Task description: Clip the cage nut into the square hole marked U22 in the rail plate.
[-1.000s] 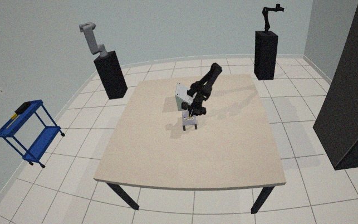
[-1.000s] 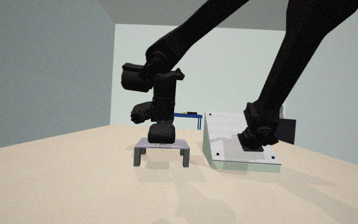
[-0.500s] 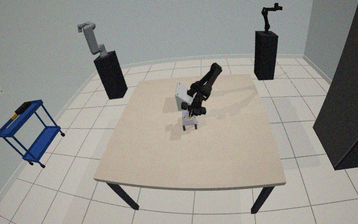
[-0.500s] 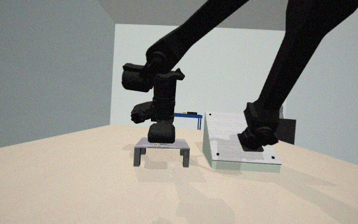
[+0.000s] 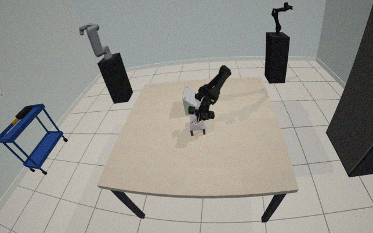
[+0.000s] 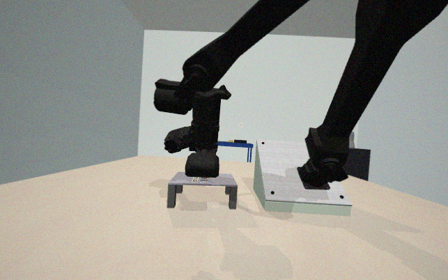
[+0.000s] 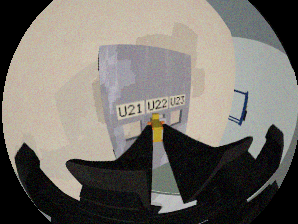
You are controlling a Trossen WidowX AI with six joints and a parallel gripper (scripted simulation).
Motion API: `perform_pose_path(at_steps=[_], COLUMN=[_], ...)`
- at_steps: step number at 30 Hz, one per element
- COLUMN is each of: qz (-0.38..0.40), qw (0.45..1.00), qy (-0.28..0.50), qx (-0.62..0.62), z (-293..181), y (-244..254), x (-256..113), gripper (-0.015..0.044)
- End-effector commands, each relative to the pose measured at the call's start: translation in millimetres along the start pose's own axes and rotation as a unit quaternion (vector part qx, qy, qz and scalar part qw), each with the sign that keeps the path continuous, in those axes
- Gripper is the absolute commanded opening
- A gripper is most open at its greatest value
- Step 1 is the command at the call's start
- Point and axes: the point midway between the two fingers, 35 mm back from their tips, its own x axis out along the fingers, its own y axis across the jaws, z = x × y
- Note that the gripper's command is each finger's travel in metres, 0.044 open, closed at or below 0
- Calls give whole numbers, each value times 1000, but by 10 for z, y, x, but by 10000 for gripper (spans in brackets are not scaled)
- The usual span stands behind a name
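The black two-fingered hand (image 5: 198, 120) (image 7: 156, 128) is nearly closed, its tapered fingertips pinching the small yellow cage nut (image 7: 157, 131). In the wrist view the nut overlaps the square hole under the U22 label (image 7: 157, 104); whether its wings are through, I cannot tell. That hole belongs to the grey rectangular rail plate (image 5: 197, 126) (image 6: 212, 179) (image 7: 145, 75), raised on short dark legs, with U21 and U23 on either side. Near the plate, toward the bench's far edge, a pale green wedge with a light sloping top (image 5: 190, 95) (image 6: 281, 174) carries the black arm (image 5: 215, 87) (image 6: 215, 56). All stand well inside the corners of the pale wooden bench (image 5: 199, 168) (image 6: 97, 223).
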Motion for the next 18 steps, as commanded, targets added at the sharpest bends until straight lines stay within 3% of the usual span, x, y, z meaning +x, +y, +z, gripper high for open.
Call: perform_pose_path(at_steps=[1, 18], qz=[7, 28], qw=[1000, 1000], qy=[2, 2], qx=[-2, -2], z=[-3, -7], y=[-1, -20], x=[10, 13], gripper=[23, 23])
